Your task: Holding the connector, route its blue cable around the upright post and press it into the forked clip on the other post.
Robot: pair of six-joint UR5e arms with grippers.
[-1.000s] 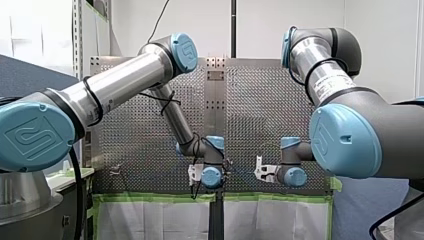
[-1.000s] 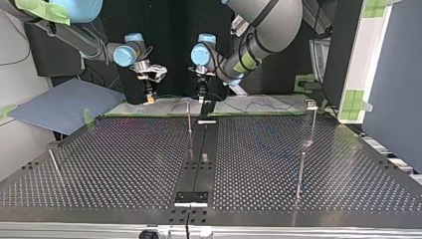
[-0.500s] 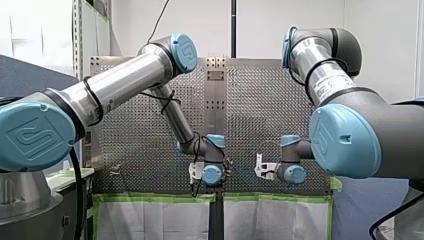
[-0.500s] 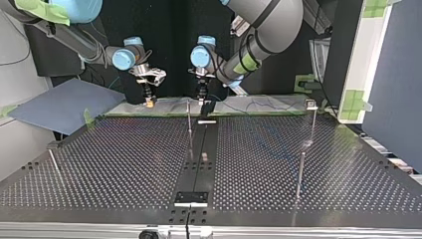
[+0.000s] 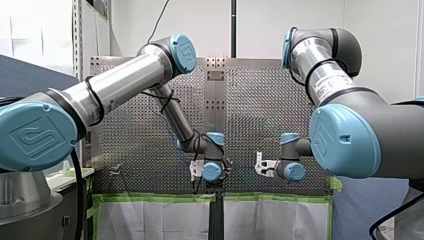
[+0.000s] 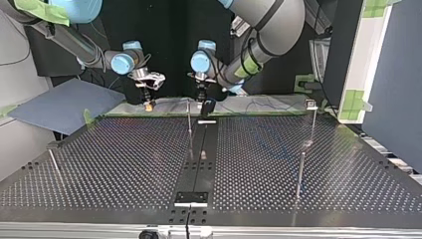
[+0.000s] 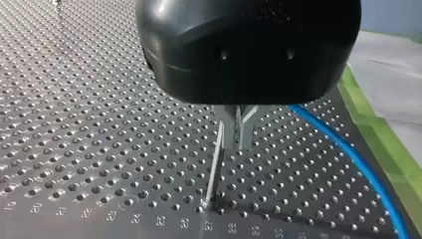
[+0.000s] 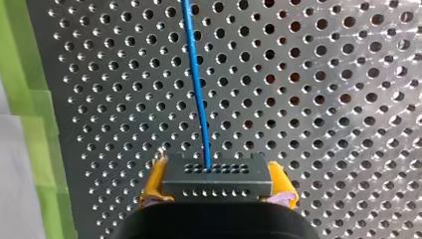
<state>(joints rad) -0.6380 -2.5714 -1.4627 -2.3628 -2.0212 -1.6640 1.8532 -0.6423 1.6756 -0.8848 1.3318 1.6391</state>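
My right claw (image 8: 217,184) pinches the one grey connector (image 8: 217,173) between its two yellow pads (image 8: 155,181). The connector's single blue cable (image 8: 197,89) runs ahead over the perforated table (image 8: 323,99). My left claw (image 7: 238,130) has its two metal fingers (image 7: 247,132) pressed together, empty, beside one upright post (image 7: 214,172).

The front view sits high behind the robot's shoulders, far back, facing over the perforated table (image 5: 260,100) at frame centre. The top view faces back from across it, low, with the arms (image 6: 259,30) at its upper edge. Both wrist cameras hang close above that table and share the blue cable (image 7: 358,164): one behind my left gripper (image 7: 238,134), one over the connector (image 8: 217,172) clamped in my right gripper (image 8: 217,186).
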